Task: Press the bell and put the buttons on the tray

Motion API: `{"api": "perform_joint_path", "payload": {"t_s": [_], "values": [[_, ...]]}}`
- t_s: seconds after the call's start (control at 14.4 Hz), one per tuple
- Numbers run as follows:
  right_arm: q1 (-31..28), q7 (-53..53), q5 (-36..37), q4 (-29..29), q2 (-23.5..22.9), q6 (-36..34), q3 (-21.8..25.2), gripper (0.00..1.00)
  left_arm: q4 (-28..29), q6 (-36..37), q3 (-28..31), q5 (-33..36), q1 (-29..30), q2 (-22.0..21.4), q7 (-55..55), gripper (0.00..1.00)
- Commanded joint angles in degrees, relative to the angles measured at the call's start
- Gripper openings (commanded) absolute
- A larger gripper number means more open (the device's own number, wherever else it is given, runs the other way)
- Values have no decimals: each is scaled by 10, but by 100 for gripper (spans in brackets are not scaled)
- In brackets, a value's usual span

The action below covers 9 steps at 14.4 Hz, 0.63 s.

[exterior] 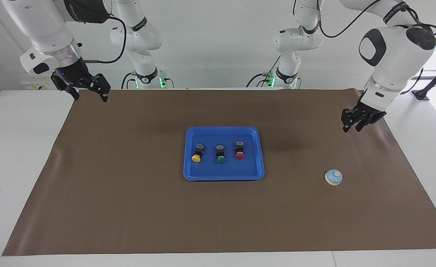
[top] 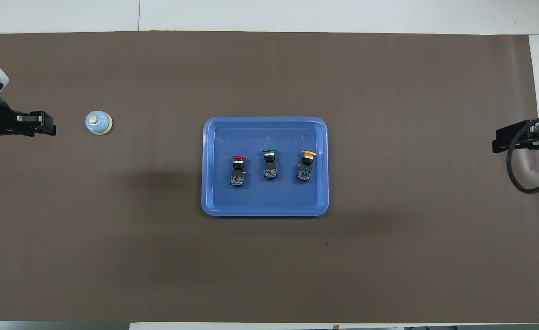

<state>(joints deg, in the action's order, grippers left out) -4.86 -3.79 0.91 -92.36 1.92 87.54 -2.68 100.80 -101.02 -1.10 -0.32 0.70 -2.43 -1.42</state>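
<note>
Both end effectors raised — left, right.

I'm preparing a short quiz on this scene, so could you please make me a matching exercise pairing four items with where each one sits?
Things:
1. red button
2. green button
3. yellow button
4. bell

Places:
A. middle of the row in the tray
B. on the brown mat, outside the tray
C. in the tray, toward the right arm's end
D. in the tray, toward the left arm's end

Pairs: 1-D, 2-A, 3-C, 4-B
</note>
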Motion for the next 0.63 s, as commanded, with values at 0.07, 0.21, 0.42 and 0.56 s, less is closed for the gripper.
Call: {"api": "perform_joint_path", "payload": {"t_s": [0.07, 0.21, 0.42, 0.56], "values": [[-9, 17, -7, -15, 15, -4, -4, 100, -31, 71, 1, 1, -4, -26, -1, 100], [-9, 17, -7, -15, 15, -4, -5, 100, -60, 93, 0, 1, -6, -16, -2, 100], [-9, 17, -7, -15, 15, -4, -5, 100, -81, 112, 0, 0, -7, -3, -3, 100], [-9, 17, -7, -15, 15, -4, -4, 100, -81, 112, -2, 1, -16, -2, -3, 100]]}}
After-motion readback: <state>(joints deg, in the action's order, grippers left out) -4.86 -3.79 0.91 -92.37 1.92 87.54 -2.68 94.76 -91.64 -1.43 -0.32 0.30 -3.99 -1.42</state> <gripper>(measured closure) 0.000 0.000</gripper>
